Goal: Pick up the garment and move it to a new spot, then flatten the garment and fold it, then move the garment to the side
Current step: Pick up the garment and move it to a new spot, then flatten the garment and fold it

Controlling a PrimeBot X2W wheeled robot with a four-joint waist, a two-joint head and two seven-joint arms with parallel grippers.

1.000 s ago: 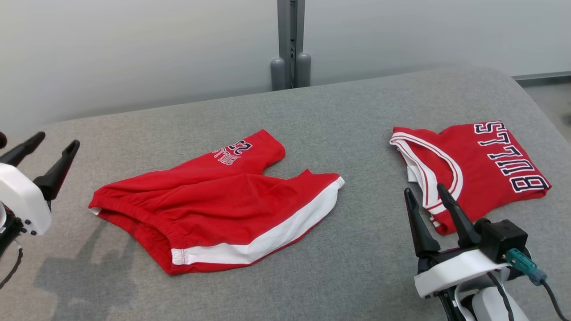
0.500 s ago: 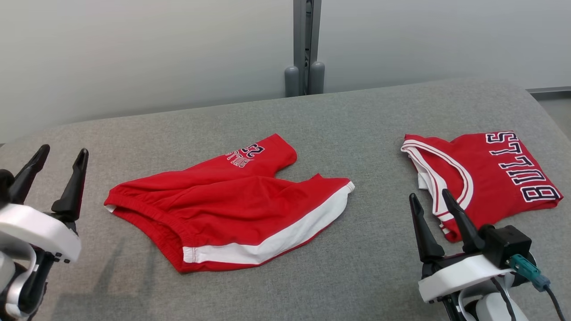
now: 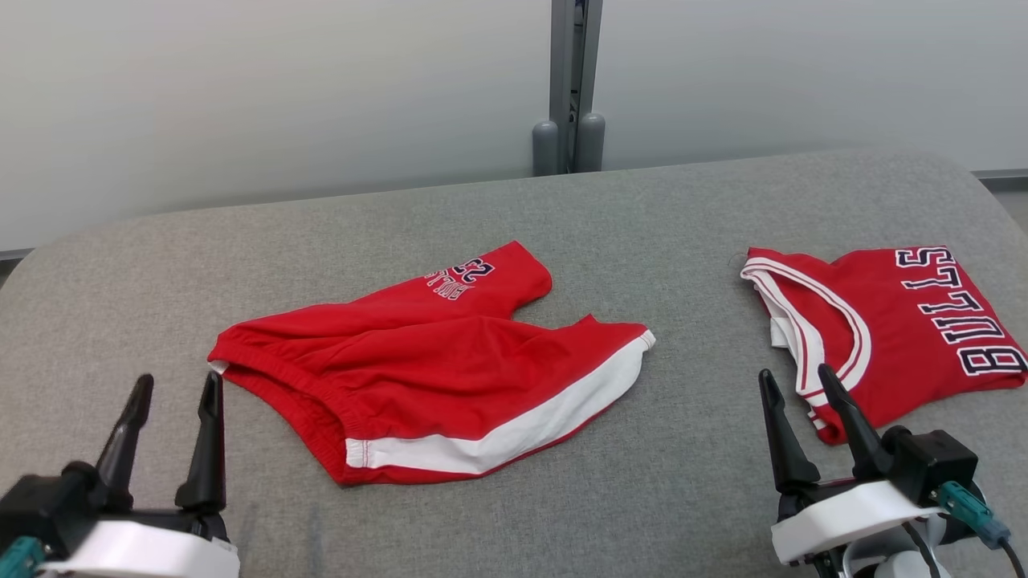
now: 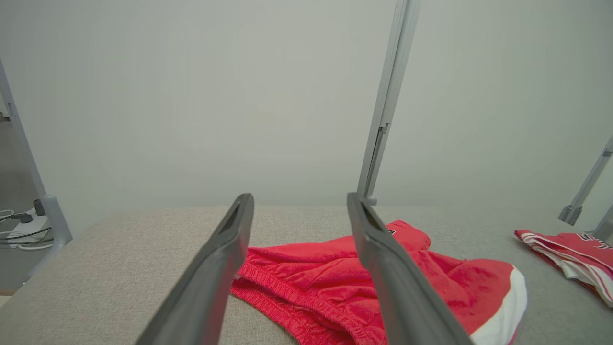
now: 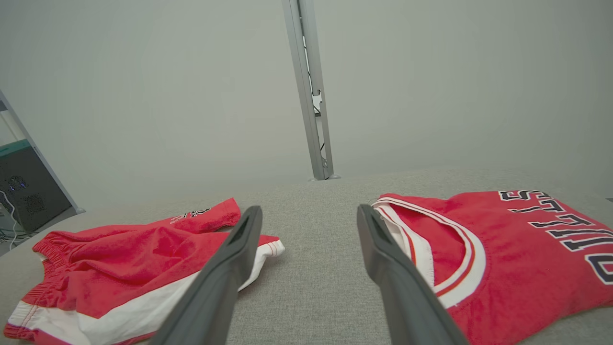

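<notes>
Around the robot: a grey fabric-covered table top [image 3: 514, 201] with a pale blank wall [image 3: 241, 96] behind it and a grey metal post [image 3: 569, 80] standing at the far edge, straight ahead between the two grippers. A folded red jersey with white trim and dark "BULLS" lettering [image 3: 907, 321] sits just ahead of the right gripper [image 3: 793, 372], a bit to its right. In the head view that gripper's outer fingertip overlaps the jersey's near edge, and I can't tell if it touches.

The left gripper [image 3: 178, 377] is low at the near edge, fingers pointing forward across the table and spread wide with nothing between them. The right gripper has the same pose, jaws wide apart and holding nothing. Both look roughly level with each other.

The red cotton shorts with a white side stripe [image 3: 434, 361] lie between the grippers, ahead of the left one and to its right. The elastic waistband corner is the part nearest its fingertips, with the right one meeting it in the head view. They're not flat (one leg lies partly over the other, with soft wrinkles). The far leg has small dark print, and the white stripe runs along the edge facing the right gripper.
</notes>
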